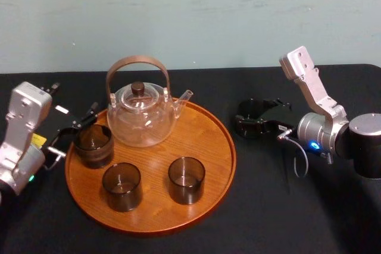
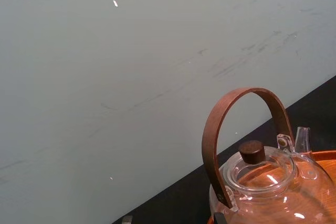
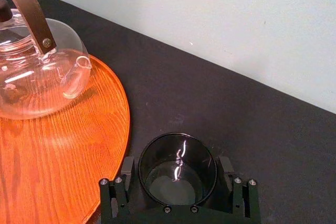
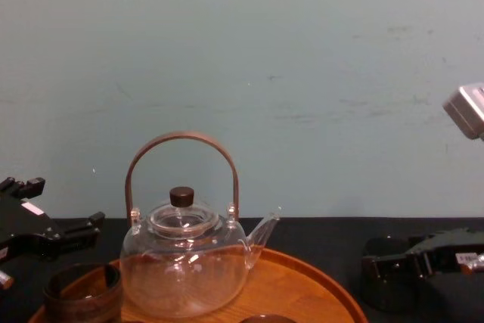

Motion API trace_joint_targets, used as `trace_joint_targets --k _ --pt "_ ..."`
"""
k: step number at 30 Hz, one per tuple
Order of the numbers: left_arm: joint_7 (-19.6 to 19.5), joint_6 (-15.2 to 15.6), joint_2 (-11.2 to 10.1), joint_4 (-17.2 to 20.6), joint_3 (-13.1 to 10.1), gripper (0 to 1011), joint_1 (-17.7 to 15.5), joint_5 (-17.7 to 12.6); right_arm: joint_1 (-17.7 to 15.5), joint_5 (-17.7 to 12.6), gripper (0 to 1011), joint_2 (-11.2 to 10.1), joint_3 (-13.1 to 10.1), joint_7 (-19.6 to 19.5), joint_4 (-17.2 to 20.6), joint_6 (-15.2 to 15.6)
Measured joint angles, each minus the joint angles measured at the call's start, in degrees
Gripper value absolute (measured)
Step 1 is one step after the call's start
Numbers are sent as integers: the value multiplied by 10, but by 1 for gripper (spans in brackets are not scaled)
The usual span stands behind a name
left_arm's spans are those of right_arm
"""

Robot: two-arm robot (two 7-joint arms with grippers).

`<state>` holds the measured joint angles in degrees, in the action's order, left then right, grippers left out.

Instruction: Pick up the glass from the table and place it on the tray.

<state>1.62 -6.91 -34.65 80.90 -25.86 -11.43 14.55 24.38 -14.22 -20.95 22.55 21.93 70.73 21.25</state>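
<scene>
Dark smoked-glass tumbler [image 3: 177,167] sits on black table [image 1: 268,206], centre-right, off the round orange-brown wooden tray [image 1: 209,142]. Right gripper [image 1: 257,122] straddles it; clamped or not, cannot tell. Lift and placement pending. Left gripper [image 1: 74,132] spread, apparently empty, at tray's left edge.

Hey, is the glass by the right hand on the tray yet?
No. The glass stands on the black table beside the tray, right at the right hand.

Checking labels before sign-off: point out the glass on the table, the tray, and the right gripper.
glass [image 3: 176,187]: right wrist view, inner base.
tray [image 1: 208,138]: head view, bare wood near its right rim.
right gripper [image 3: 177,163]: right wrist view, midway between fingertips flanking glass.
</scene>
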Motion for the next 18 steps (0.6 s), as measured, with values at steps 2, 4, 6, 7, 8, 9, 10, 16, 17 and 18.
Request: trace_joint_targets --k 2,4,6,7,8,9,10,16,17,18 --pt "0 0 0 0 0 1001 0 0 0 0 1002 0 0 0 0 0" --pt "0 0 0 0 0 1001 0 0 0 0 1002 0 0 0 0 0" --pt "0 0 0 0 0 1001 0 0 0 0 1002 0 0 0 0 0" --pt "0 0 0 0 0 1001 0 0 0 -1 1003 0 0 0 0 0" --pt "0 0 0 0 0 1001 0 0 0 -1 996 0 0 0 0 0" --pt "0 0 0 0 0 1001 0 0 0 -1 968 0 0 0 0 0" --pt "0 0 0 0 0 1001 0 0 0 -1 944 0 0 0 0 0" --pt "0 0 0 0 0 1001 0 0 0 -2 898 -1 0 0 0 -1" --pt "0 0 0 0 0 1001 0 0 0 -2 898 -1 0 1 0 -1" --pt "0 0 0 0 0 1001 0 0 0 -2 898 -1 0 1 0 -1"
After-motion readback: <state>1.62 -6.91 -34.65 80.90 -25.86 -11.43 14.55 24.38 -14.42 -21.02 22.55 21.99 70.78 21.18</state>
